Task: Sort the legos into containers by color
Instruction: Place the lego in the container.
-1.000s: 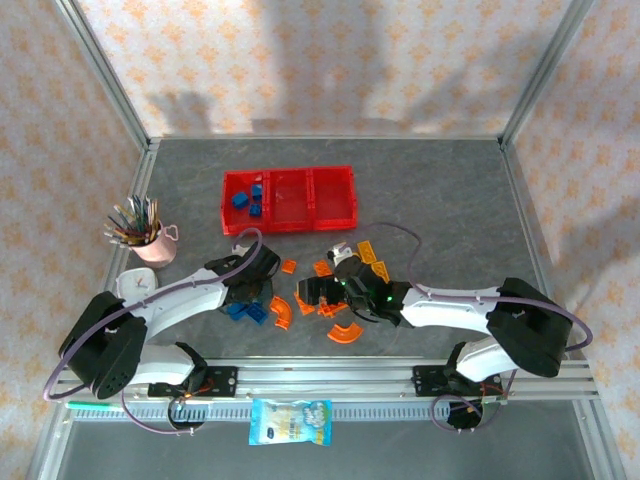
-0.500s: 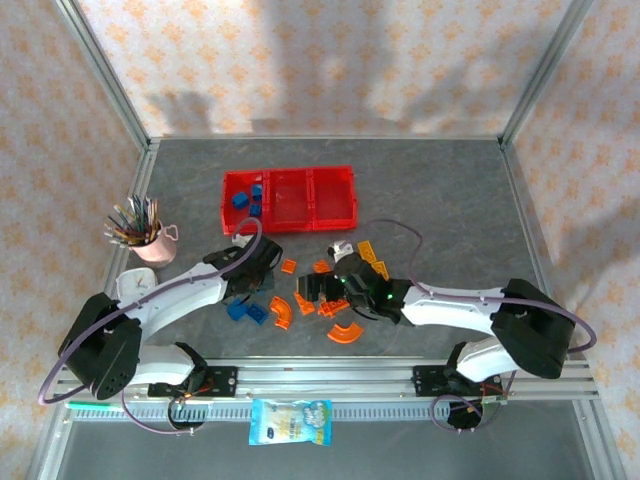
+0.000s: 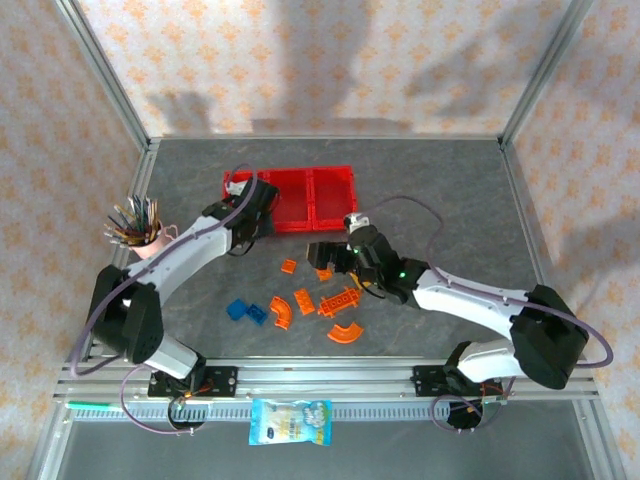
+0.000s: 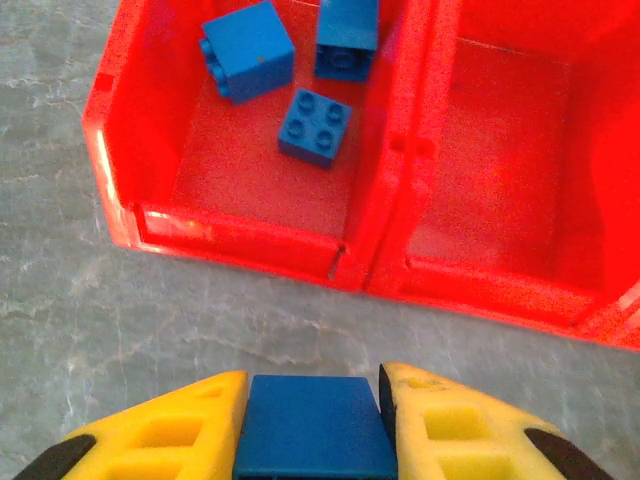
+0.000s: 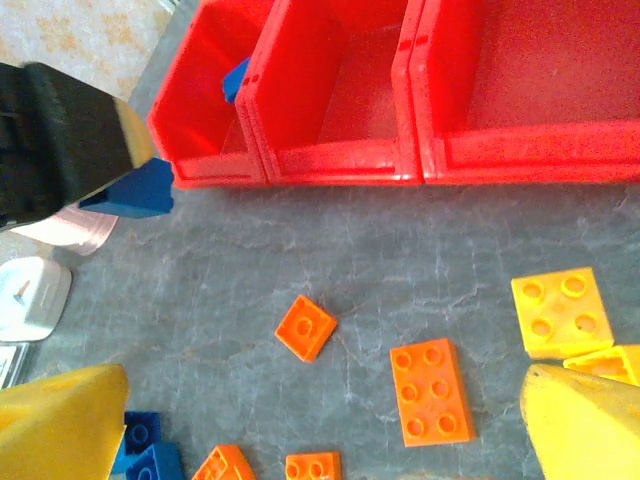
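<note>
Gripping a blue brick tight in the left pincer, just in front of the red tray, by its left compartment. Inside that compartment: three blue bricks. Holding the right pincer wide open and empty over the bench, above loose orange and yellow bricks, near the tray's front wall.

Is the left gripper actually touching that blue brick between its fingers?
Touching. In the left wrist view the left gripper has both yellow fingers pressed flush against the blue brick, with no gap on either side.
</note>
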### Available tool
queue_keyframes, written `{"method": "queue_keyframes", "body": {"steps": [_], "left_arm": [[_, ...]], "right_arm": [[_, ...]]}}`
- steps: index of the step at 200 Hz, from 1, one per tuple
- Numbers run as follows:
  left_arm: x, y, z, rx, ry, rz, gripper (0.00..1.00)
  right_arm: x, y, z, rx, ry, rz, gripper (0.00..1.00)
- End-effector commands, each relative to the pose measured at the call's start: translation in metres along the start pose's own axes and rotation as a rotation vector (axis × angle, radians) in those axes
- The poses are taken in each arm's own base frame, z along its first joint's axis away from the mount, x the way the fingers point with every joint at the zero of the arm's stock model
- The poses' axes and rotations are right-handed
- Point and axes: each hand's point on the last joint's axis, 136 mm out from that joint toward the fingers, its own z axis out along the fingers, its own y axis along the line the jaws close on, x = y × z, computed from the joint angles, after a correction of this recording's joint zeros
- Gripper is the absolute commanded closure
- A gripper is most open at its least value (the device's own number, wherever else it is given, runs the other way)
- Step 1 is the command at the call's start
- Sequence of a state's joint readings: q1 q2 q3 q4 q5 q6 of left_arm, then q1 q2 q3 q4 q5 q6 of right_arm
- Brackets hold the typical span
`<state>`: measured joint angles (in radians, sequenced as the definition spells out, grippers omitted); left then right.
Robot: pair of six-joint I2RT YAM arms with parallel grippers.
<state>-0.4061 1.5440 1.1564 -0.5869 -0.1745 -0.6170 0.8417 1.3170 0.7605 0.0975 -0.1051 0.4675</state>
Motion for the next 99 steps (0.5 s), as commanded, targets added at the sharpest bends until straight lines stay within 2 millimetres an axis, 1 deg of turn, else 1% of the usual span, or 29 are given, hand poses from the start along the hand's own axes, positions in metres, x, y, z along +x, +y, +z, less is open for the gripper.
{"method": "queue_keyframes", "body": {"steps": [1,31,50,82,91,93,99], "left_arm": [[-0.021,0.009,0.012,-0.069,-0.015,0.036,0.69],[-0.047,0.013,0.033,-0.106,-0.019,0.010,0.69],[-0.058,0.015,0.049,-0.142,-0.014,0.007,0.69],[-0.067,0.020,0.071,-0.191,0.004,0.014,0.69],[-0.071,0.018,0.071,-0.186,0.002,0.013,0.69],[-0.067,0.018,0.078,-0.196,0.016,0.019,0.68],[-0.067,0.020,0.083,-0.212,0.021,0.024,0.66]], "right_arm": [[-0.017,0.000,-0.001,0.004,-0.014,-0.004,0.00],[-0.024,-0.006,0.006,0.002,-0.005,0.010,0.00],[-0.027,-0.007,0.011,0.001,0.009,0.007,0.00],[-0.032,-0.005,0.022,0.018,0.034,-0.032,0.00],[-0.035,-0.003,0.024,0.020,0.036,-0.040,0.00],[-0.035,-0.003,0.024,0.021,0.037,-0.043,0.00],[-0.037,-0.003,0.025,0.021,0.038,-0.046,0.00]]}}
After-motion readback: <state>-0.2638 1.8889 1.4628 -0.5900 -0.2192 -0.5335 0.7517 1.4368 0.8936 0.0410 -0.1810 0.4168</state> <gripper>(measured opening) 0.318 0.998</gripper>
